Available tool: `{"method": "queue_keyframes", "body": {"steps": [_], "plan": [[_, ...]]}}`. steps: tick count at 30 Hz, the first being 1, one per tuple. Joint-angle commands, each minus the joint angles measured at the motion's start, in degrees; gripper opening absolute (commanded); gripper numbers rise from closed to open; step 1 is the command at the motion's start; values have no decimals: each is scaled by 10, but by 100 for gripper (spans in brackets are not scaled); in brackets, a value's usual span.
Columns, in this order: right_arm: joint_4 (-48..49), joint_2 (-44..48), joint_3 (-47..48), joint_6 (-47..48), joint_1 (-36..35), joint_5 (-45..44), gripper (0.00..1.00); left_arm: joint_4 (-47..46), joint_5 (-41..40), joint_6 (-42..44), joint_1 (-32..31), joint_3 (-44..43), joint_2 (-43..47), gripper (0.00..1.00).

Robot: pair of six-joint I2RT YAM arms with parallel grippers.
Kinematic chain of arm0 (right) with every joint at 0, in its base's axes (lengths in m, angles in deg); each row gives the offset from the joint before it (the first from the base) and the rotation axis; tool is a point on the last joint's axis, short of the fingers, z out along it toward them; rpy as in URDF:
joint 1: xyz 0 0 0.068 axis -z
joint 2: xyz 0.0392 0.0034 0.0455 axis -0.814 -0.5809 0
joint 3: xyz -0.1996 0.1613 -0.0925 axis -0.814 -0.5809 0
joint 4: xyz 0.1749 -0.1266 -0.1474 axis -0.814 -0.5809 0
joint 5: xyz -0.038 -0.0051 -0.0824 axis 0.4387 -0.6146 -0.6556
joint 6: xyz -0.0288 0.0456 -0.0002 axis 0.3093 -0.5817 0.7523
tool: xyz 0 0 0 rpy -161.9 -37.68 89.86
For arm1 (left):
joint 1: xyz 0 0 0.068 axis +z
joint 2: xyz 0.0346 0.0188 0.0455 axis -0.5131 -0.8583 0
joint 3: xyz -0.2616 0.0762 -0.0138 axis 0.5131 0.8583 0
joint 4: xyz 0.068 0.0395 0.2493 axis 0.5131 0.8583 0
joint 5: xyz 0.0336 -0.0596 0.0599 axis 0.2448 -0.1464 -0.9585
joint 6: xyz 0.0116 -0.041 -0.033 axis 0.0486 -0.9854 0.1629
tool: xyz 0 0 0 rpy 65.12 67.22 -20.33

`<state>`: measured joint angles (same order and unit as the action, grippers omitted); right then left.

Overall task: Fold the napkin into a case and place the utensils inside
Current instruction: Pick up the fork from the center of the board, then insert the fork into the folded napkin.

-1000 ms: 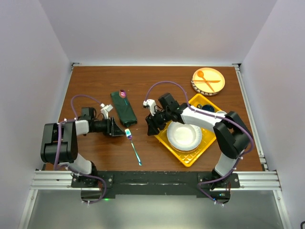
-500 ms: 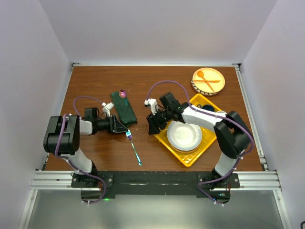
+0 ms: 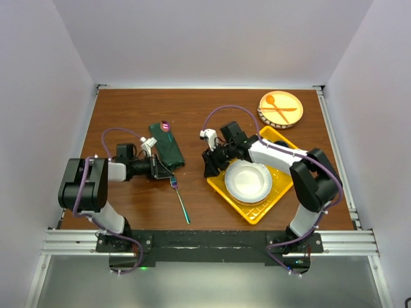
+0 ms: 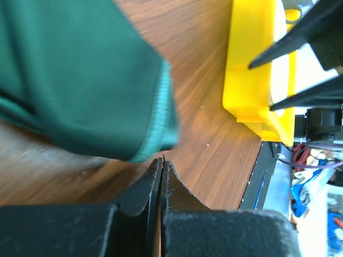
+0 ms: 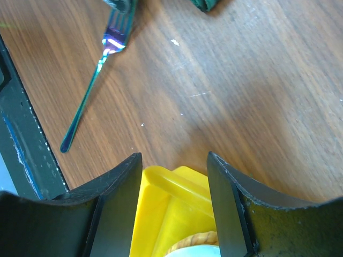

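The napkin lies folded as a narrow dark green case left of centre, and fills the upper left of the left wrist view. The iridescent spoon's purple bowl sticks out of its far end. The fork lies on the wood just below the case, and also shows in the right wrist view. My left gripper is shut at the case's near corner, its tips by the fork's tines; the fork is hidden in the left wrist view. My right gripper is open, its jaws either side of the yellow tray's corner.
A yellow tray at centre right holds a white plate and a dark item at its far end. An orange plate with an orange spoon and fork sits at the back right. The tray's wall shows in the left wrist view.
My left gripper has slid right, up to the case's near corner and the fork's tines. My right gripper has shifted slightly right and away. The fork and case have not moved.
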<state>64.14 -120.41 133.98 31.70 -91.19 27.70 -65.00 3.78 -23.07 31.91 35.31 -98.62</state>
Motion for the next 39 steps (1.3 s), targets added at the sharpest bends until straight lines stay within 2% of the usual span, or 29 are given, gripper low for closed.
{"method": "queue_keyframes", "body": {"steps": [1,4,5,7,8,10,11,13,14,15,17,18,22,26,29,39], "plan": [[-8,15,13,13,4,18,56,75,19,70,-5,-24,83,0],[-9,10,23,15,4,24,55,194,36,154,-6,-94,141,0],[-9,8,28,16,5,29,56,220,44,173,0,-146,149,0],[-12,3,41,17,5,33,56,257,71,180,21,-201,148,0],[-11,-4,45,17,6,37,56,261,80,177,53,-259,142,0],[-12,-12,61,19,5,45,56,293,102,197,84,-327,100,0],[-16,-19,66,20,5,49,57,321,95,218,105,-410,76,0],[-19,-29,85,26,5,67,58,417,76,288,116,-499,-8,0],[-18,-35,91,26,4,72,59,448,70,309,126,-579,-37,0],[-16,-45,98,29,5,74,59,462,67,314,130,-608,-84,0],[-13,-57,119,35,2,74,59,449,52,298,141,-658,-120,0],[-11,-68,127,37,1,72,59,404,51,261,144,-665,-146,0],[16,-93,160,34,-16,54,59,333,48,186,155,-708,-217,0],[31,-123,188,45,-42,29,57,214,59,55,159,-735,-282,0],[41,-140,199,60,-58,14,56,179,70,2,158,-745,-315,0],[64,-183,205,124,-86,-1,50,226,72,35,153,-752,-352,0]]}}
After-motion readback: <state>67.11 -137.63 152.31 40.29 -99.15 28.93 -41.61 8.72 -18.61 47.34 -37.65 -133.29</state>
